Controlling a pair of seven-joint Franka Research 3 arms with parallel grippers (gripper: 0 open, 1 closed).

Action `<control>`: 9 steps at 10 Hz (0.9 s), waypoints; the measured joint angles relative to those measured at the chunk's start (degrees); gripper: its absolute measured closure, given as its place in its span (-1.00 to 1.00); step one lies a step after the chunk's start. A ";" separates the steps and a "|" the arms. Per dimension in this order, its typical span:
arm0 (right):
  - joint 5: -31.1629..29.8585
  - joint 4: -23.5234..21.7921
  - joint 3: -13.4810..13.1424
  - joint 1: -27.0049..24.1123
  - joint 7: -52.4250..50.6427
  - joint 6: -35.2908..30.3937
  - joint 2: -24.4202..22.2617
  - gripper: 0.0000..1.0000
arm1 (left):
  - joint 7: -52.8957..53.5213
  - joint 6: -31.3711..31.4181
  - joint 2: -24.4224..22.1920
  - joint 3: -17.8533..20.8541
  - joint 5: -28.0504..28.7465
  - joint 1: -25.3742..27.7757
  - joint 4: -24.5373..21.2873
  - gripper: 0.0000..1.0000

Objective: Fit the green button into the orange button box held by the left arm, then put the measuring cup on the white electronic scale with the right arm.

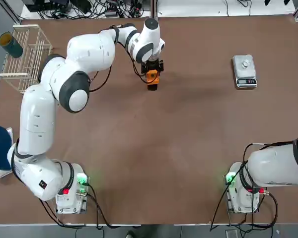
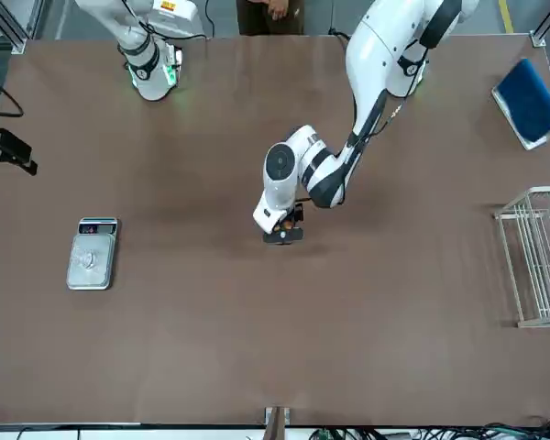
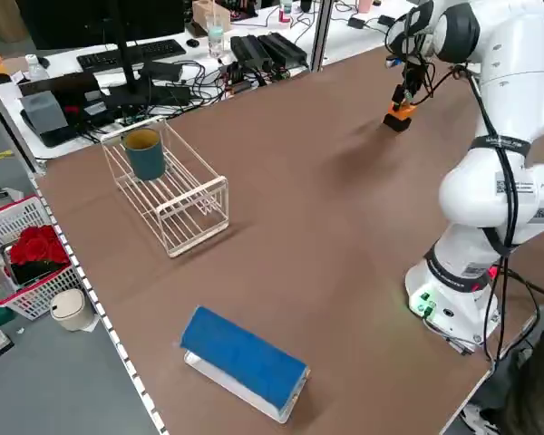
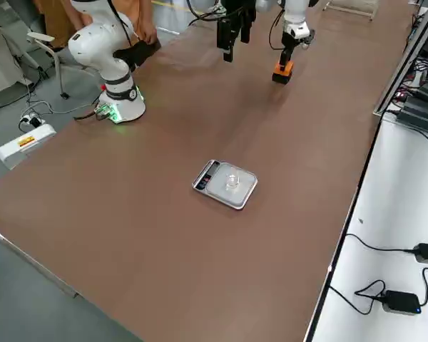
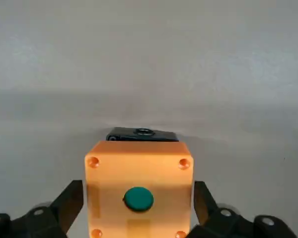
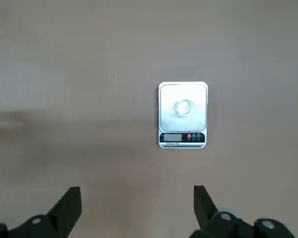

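Note:
The orange button box (image 5: 139,171) is held above the table at the far middle, also seen as the orange button box (image 1: 152,79). The green button (image 5: 138,198) sits in the round hole of its top face. My left gripper (image 1: 152,68) is closed on the box, one finger (image 5: 69,203) on each side of it. The measuring cup (image 6: 184,106) stands on the plate of the white electronic scale (image 1: 245,72) at the far right. My right gripper (image 6: 137,193) is open and empty, raised high above the table and well short of the scale.
A black block (image 5: 143,134) lies just behind the orange box. A white wire rack (image 1: 24,57) with a teal cup (image 1: 11,44) stands at the far left. A blue-topped pad (image 3: 245,358) lies near the left edge. A person (image 2: 270,14) stands behind the arm bases.

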 joint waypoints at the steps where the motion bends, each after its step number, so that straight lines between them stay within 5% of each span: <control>1: 0.00 0.00 0.03 0.00 0.00 -0.40 -0.28 -1.00 | 0.00 -0.02 -0.10 0.00 0.00 0.04 0.00 -0.96; 8: 0.00 -0.05 0.07 0.00 0.01 -1.20 -0.85 -1.00 | 0.00 -1.92 -1.23 0.01 0.00 0.22 0.16 -0.87; 9: 0.00 -0.13 0.07 -0.01 0.02 -1.16 -0.85 -1.00 | -0.03 -1.95 -1.45 0.01 0.00 0.24 0.16 -0.70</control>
